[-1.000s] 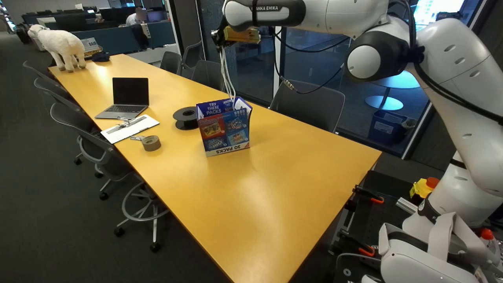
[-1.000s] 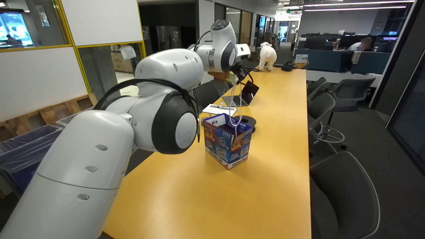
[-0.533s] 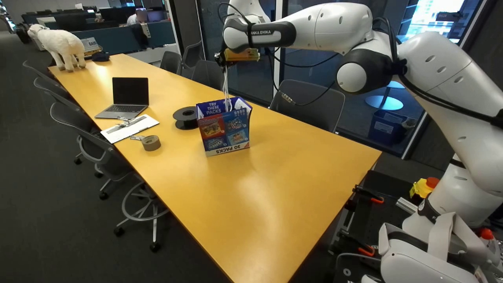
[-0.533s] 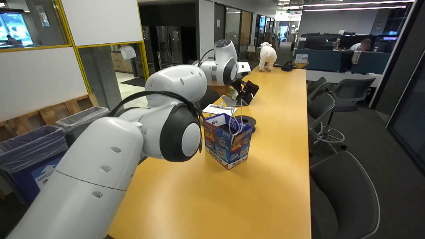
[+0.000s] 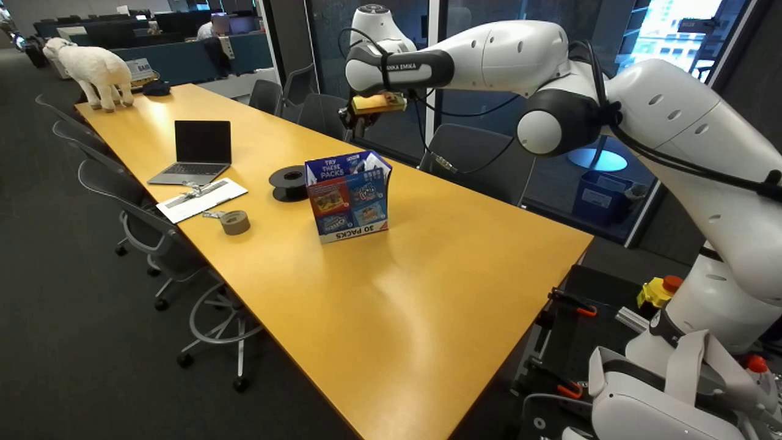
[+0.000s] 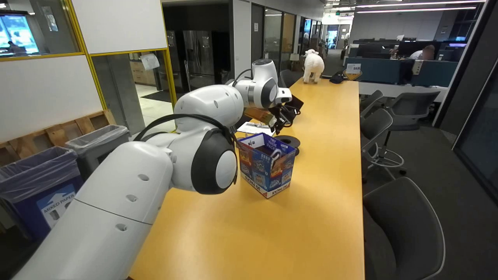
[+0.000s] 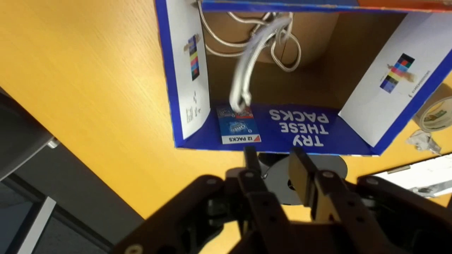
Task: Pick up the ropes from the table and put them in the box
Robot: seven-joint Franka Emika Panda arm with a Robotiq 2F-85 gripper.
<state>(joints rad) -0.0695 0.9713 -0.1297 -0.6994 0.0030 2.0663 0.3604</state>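
table (image 5: 421, 293): long and yellow, with one long edge running beside a glass wall (image 5: 397, 131) and one short edge facing the robot's base (image 5: 702, 311)

arm (image 5: 519, 49): in both exterior views it reaches from that short edge out above the table, bent at several joints

toy sheep (image 5: 95, 70): white, standing upright at the far corner on the side away from the glass wall

box (image 5: 348, 201): upright, open at the top, standing between the two long edges and well short of the far short edge; its "30 PACKS" print reads upside down

laptop (image 5: 204, 143): opened up, near the long edge away from the glass wall

clipboard (image 5: 211, 198): white, flat, right at that same long edge, just beside the laptop

claw (image 7: 273, 153): released, its two fingers (image 7: 251, 160) parted; it hangs higher than the box and past it, toward the far short edge

spool (image 5: 285, 183): black, flat on the table just beside the box, on the side of the far short edge; whether the two touch cannot be told

white rope (image 7: 259, 42): inside the box, lower than the claw and apart from its fingertips, lying from the claw toward the short edge with the base; curled strands gather there, and a doubled length, blurred in the wrist view, stretches toward the side lettered "TRY THESE PACKS"

tape roll (image 5: 237, 225): brown, just beside the clipboard, near the long edge away from the glass wall
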